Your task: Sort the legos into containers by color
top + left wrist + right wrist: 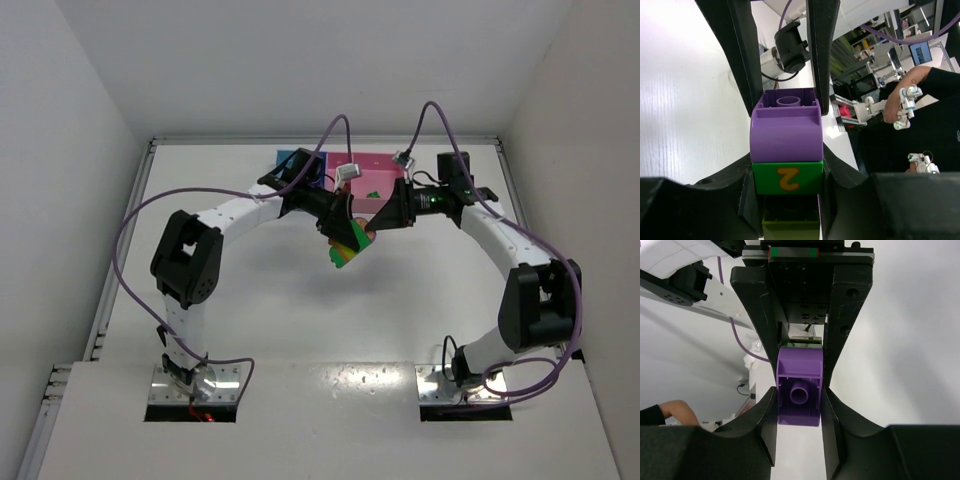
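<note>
A clump [347, 252] of bricks hangs up in the air over the table [250, 310]. Both robot hands hold it at once. A purple brick [786, 132] is at one end of the clump. Next to it sits a green brick [786, 183] with an orange 2 on it. After that comes a yellow-green brick [790, 225]. From above I can also see orange and pink on the clump.

The left gripper [786, 167] is squeezed onto the clump. Its two fingers press on the sides of the green brick. The right gripper [799, 399] comes from the other way and is squeezed onto the purple brick, one finger on each side. The two grippers point at each other, tip to tip.

Behind the grippers, at the far side of the table, stands the row of bins. A blue bin [293, 160] is behind the left gripper. A pink bin [378, 163] is behind the right gripper. A little green piece [371, 193] lies in the pink bin, just past the right gripper.
</note>
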Controlling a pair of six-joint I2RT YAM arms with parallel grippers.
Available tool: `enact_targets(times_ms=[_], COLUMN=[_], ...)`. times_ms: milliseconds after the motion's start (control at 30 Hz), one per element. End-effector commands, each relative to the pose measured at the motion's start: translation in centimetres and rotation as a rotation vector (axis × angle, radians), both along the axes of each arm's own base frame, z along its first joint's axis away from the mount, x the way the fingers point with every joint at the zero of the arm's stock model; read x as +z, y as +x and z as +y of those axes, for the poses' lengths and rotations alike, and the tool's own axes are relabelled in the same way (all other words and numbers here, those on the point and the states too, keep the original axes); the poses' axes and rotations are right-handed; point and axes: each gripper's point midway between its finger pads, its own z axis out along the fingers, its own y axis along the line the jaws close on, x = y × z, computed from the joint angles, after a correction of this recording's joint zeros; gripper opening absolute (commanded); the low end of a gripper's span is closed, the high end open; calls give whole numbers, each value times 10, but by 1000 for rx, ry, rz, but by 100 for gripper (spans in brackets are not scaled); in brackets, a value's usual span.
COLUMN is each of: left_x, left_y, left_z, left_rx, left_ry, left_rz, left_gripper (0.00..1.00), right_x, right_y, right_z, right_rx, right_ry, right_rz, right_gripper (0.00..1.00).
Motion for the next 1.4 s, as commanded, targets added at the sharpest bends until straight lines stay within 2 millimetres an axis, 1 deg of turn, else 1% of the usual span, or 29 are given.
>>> enact_targets(times_ms=[0,133,233,267,300,333,400,433,500,533,600,633,667,700,733,800,867,900,933,967,1000,1033,1067,1100,1167,1233,1267,1333,1367], left_x=[6,2,-8,-2,-4,-11,-3,-9,4,8,8,22,17,24,26,35,39,42,42,40,40,40,40,40,40,44,44,44,44], left_y=[-2,-10,-20,-20,-22,-20,-19,-9,-1,11,33,39,58,68,73,87,96,100,102,105,108,111,110,115,118,121,124,125,125], left_z=[-6,-1,6,12,13,17,25,33,43,51,64,71,87,94,103,122,136,142,146,150,157,161,160,169,174,179,183,187,187], left_rx=[-23,-17,-10,2,11,40,81,144,222,285,422,497,617,679,734,850,916,946,957,975,993,1004,1006,1030,1044,1058,1070,1081,1081], left_ry=[-28,-17,1,-5,-1,17,17,44,55,69,123,130,179,168,186,210,228,234,236,250,254,256,256,261,264,259,262,264,264], left_rz=[-32,-27,-15,-24,-35,-44,-91,-113,-179,-213,-286,-301,-307,-334,-332,-365,-378,-389,-389,-383,-381,-380,-369,-367,-365,-373,-372,-371,-371], left_gripper=[0,0,0,0,0,0,0,0,0,0,0,0,0,0,0,0,0,0,0,0,0,0,0,0,0,0,0,0,0], right_x=[24,24,25,29,23,22,25,24,20,25,13,17,6,1,7,-5,-14,-9,-29,-33,-25,-45,-48,-40,-51,-65,-61,-79,-74], right_y=[3,20,40,49,58,68,82,96,112,119,133,142,146,154,162,182,194,205,214,221,230,240,245,257,266,280,285,287,289], right_z=[0,-16,-27,-36,-41,-50,-54,-60,-63,-58,-44,-38,-19,-12,-1,26,41,51,57,58,70,71,79,80,90,91,98,103,103], right_rx=[30,-33,-72,-100,-121,-153,-172,-201,-241,-243,-259,-264,-243,-263,-259,-276,-281,-302,-300,-301,-314,-321,-320,-344,-360,-379,-388,-386,-396], right_ry=[43,36,35,34,26,19,12,-6,-39,-50,-96,-109,-125,-156,-160,-212,-232,-241,-258,-257,-265,-287,-290,-293,-315,-337,-336,-354,-353], right_rz=[-90,-102,-115,-126,-112,-121,-140,-158,-167,-192,-187,-212,-188,-196,-226,-232,-229,-249,-227,-228,-263,-236,-246,-272,-264,-253,-277,-259,-272], right_gripper=[0,0,0,0,0,0,0,0,0,0,0,0,0,0,0,0,0,0,0,0,0,0,0,0,0,0,0,0,0])
